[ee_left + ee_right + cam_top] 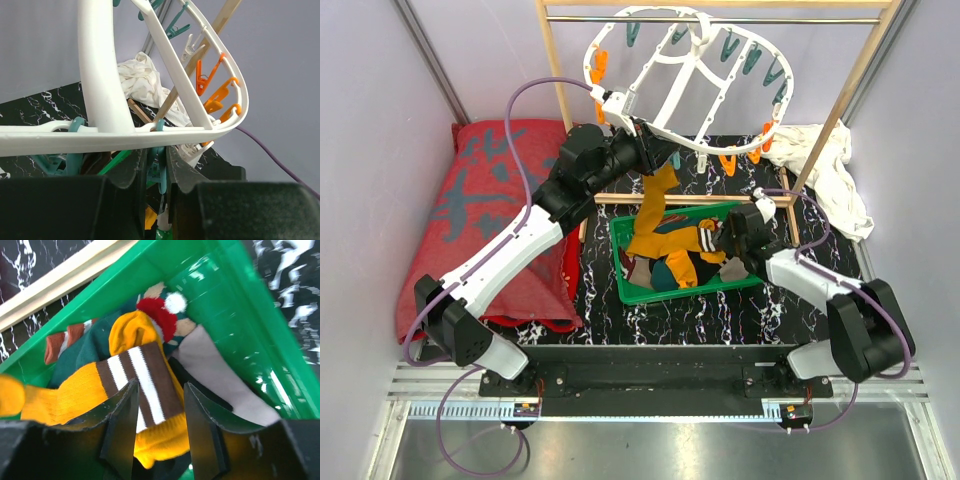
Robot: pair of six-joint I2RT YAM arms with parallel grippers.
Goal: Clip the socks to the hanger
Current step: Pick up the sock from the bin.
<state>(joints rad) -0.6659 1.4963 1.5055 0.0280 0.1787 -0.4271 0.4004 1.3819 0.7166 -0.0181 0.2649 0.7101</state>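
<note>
Stretching up out of the green tray (235, 315) toward the near rim of the hanger (100, 75), the mustard sock (662, 195) reads as light, limp knit. It will probably sag and fold wherever it is unsupported. The left claw (154, 156) is closed to a narrow gap on a teal peg (161, 172) just under that rim; whether the peg already bites the sock is hidden. The right claw (160, 405) has its jaws apart, astride the brown-and-white striped cuff (145, 380) down in the tray on the worktop (720, 310), with no pinch visible. That cuff looks the best hold — thicker, firmer fabric than the foot. The other socks (90, 347) lie heaped beneath it, so a deep bite may snag a second one.
</note>
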